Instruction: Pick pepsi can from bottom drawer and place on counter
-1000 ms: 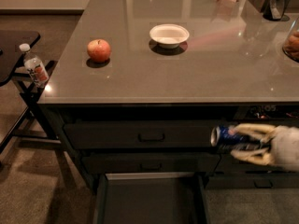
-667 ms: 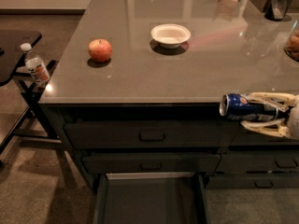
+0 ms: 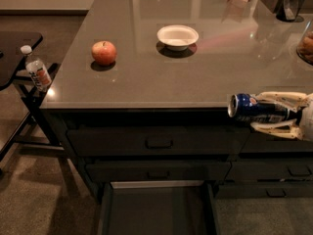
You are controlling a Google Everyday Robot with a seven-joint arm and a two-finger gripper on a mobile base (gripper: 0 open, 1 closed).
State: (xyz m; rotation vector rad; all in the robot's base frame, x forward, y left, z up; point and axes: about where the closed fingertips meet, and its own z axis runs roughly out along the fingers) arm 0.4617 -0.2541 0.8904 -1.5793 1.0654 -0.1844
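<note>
So the gripper (image 3: 258, 111) has its jaws clamped top and bottom on the pepsi can (image 3: 248, 107). The can lies sideways, long axis left-right with a silver end pointing left, hanging just off the counter (image 3: 195, 77) at the right part of its front edge, about level with the slab. The surface is behind it, so I'd guess it needs a bit more lift, then a push inward. A second ago it was lower, at top-drawer height, and the bottom drawer (image 3: 156, 212) sits open below.
</note>
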